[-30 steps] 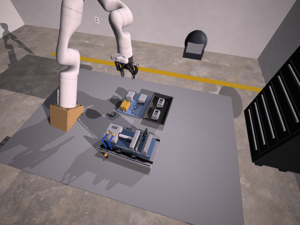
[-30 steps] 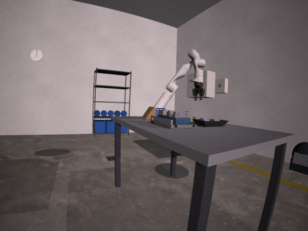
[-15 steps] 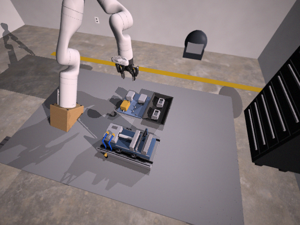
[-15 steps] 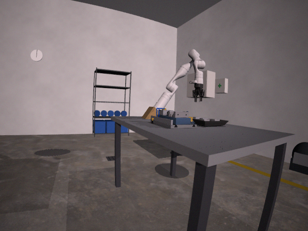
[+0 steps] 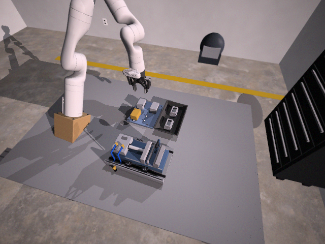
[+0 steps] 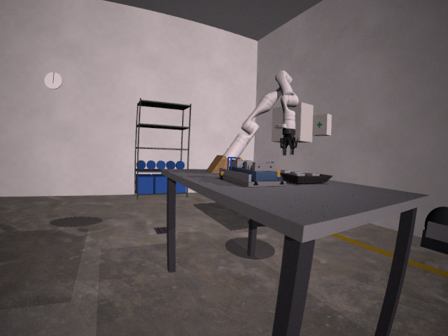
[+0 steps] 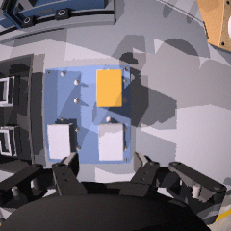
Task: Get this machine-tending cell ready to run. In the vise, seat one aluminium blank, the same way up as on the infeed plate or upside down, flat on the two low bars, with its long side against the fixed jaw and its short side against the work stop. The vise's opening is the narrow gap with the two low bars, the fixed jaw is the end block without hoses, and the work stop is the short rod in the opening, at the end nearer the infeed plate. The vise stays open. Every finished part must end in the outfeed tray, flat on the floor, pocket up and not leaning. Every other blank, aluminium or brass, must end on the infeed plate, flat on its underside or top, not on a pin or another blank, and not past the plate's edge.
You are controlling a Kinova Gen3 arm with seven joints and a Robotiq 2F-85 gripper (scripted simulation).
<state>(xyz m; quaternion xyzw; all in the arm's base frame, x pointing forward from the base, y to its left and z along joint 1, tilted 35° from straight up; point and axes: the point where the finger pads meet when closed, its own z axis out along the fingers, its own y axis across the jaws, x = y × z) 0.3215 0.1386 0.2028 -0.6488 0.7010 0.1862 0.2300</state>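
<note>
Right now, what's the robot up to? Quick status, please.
Gripper open, empty, above infeed plate. Two aluminium blanks plus brass blank on plate. Vise opening empty. Nothing blocking.
</note>
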